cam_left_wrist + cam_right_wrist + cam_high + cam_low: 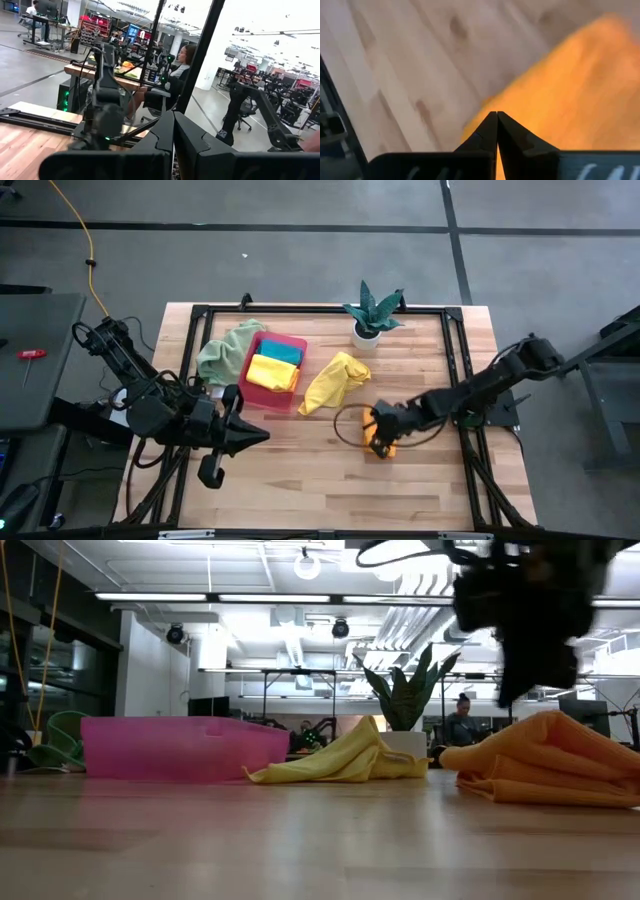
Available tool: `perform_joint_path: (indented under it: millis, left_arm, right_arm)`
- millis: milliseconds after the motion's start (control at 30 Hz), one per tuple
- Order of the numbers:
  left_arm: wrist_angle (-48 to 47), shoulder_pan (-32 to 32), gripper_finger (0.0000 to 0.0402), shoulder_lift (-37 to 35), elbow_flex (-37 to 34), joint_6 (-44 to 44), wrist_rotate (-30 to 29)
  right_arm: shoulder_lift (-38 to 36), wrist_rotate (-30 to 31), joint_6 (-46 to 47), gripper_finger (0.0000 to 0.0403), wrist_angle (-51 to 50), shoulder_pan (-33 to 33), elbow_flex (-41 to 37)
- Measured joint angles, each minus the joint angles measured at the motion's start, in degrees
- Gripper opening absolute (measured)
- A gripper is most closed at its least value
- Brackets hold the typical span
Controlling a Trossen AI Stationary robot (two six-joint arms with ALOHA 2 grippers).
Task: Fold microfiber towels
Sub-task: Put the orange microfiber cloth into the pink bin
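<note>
A wooden table (pixel 300 470) with a black frame fills the middle of the high view. A pink plastic tray (pixel 289 394) sits left of centre on it; in the low view it shows at the left as a long translucent pink box. A potted plant (pixel 371 311) with pointed green leaves in a white pot stands at the upper centre of the table. A yellow cable (pixel 88 258) runs across the grey floor at upper left. In the left wrist view, a seated person (pixel 179 75) shows near centre, beyond a workbench.
</note>
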Motion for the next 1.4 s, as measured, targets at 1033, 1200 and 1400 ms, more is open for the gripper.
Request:
perform_joint_path:
  millis: [1033, 1200, 1400]
  left_arm:
    - [-0.34, 1.19, 0.0000, 0.63, 0.05, -1.54, -0.38]
    - [-0.41, 4.08, 0.0000, 2.41, 0.07, -4.46, -0.88]
    - [-0.69, 6.90, 0.0000, 6.09, 0.00, -8.89, 1.89]
  right_arm:
    - [-7.44, 11.82, 19.79, 0.0000, -16.75, 4.87, -0.04]
    - [-4.86, 10.79, 24.25, 0.0000, -17.86, 3.96, -0.04]
    - [2.89, 5.68, 25.43, 0.0000, -14.36, 2.01, -0.04]
